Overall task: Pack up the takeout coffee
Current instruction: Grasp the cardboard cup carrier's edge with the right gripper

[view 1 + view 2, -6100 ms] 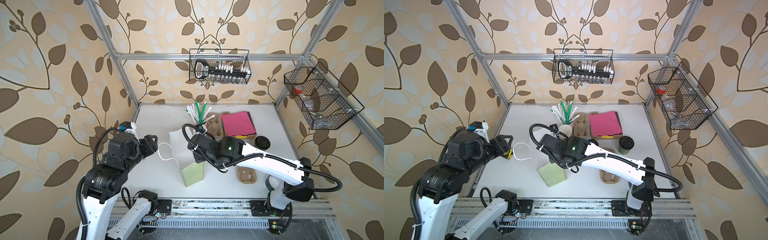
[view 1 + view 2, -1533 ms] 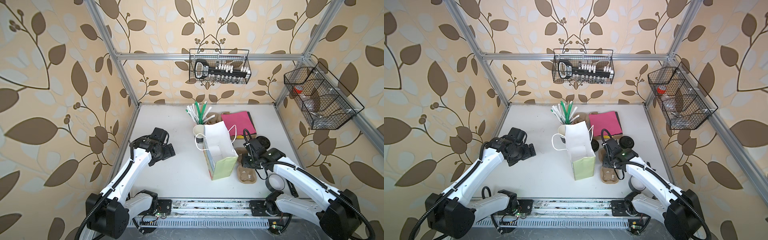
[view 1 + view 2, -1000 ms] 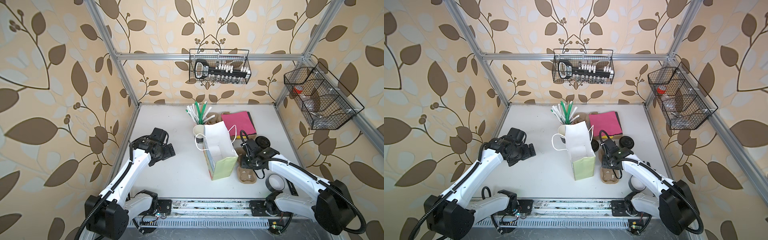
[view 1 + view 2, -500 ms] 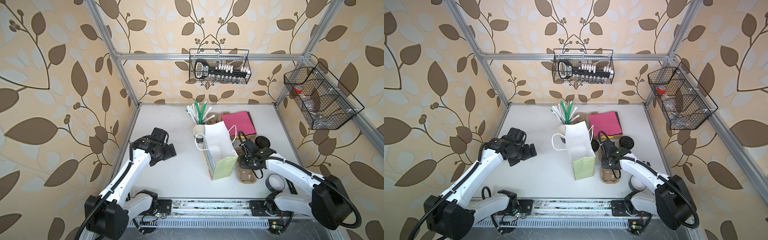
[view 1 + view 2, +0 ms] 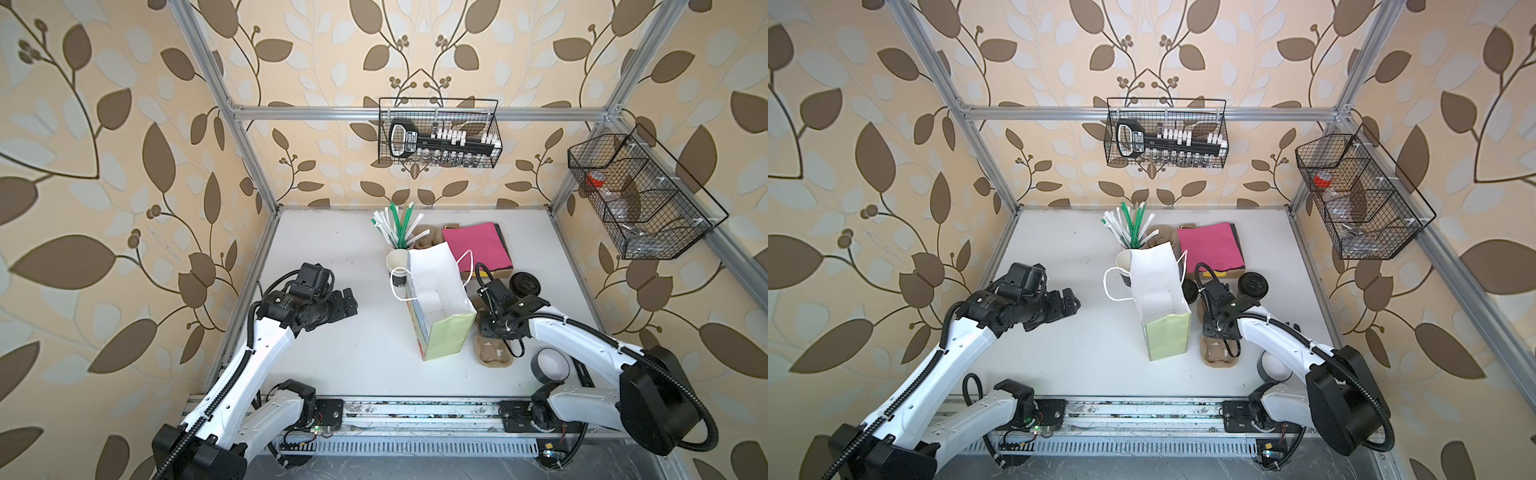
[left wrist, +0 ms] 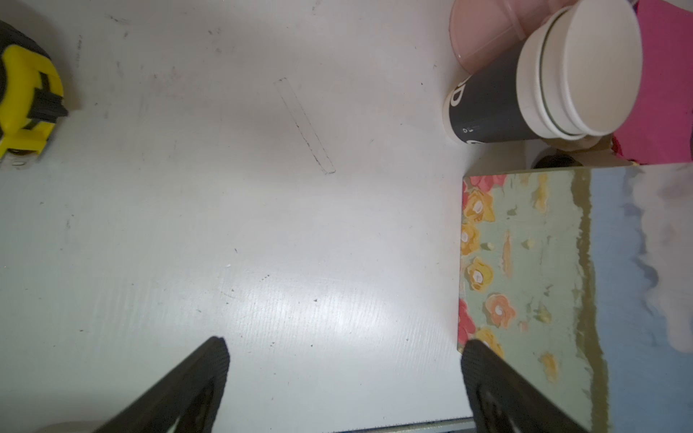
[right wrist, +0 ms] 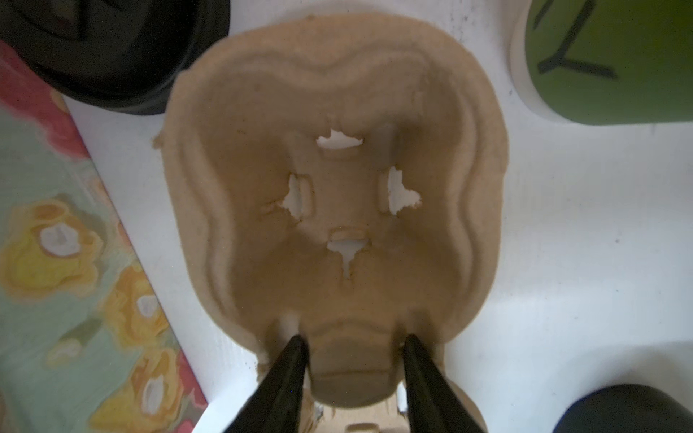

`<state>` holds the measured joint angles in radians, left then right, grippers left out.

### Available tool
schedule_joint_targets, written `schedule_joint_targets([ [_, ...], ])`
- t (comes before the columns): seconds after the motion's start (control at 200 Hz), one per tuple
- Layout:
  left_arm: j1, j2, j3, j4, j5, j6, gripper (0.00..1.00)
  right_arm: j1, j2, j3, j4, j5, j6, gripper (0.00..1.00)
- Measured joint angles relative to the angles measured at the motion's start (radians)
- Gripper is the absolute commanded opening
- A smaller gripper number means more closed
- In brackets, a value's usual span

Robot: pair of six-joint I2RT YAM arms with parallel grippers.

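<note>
Right gripper (image 7: 354,348): jaws narrow, straddling centre ridge of cardboard carrier (image 7: 337,210); whether they pinch it, cannot tell. Left gripper (image 6: 345,348): jaws wide over bare table (image 6: 225,225). Takeout coffee (image 5: 525,286): upright on table just beyond carrier, clear of both jaws, outside paper bag (image 5: 444,332).

Left end effector (image 6: 343,350) spread wide, right arm (image 5: 573,332) low

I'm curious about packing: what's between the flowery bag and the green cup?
The brown cardboard cup carrier lies between bag and green cup, clearest in the right wrist view.
</note>
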<state>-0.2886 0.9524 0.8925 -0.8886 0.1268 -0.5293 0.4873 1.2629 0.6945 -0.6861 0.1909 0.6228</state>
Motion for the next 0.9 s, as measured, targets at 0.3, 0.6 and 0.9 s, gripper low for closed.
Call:
schedule_joint_targets([
  [0.3,-0.014,-0.042,-0.034,0.049,0.034,0.007,0.99,0.000,-0.031,-0.001,-0.004,0.000,0.004,0.35],
  [0.6,-0.021,-0.056,-0.045,0.068,0.058,0.008,0.99,0.003,-0.127,0.000,-0.050,0.013,0.020,0.34],
  [0.9,-0.027,-0.056,-0.045,0.073,0.065,0.007,0.99,0.028,-0.229,0.053,-0.140,0.053,0.043,0.34],
])
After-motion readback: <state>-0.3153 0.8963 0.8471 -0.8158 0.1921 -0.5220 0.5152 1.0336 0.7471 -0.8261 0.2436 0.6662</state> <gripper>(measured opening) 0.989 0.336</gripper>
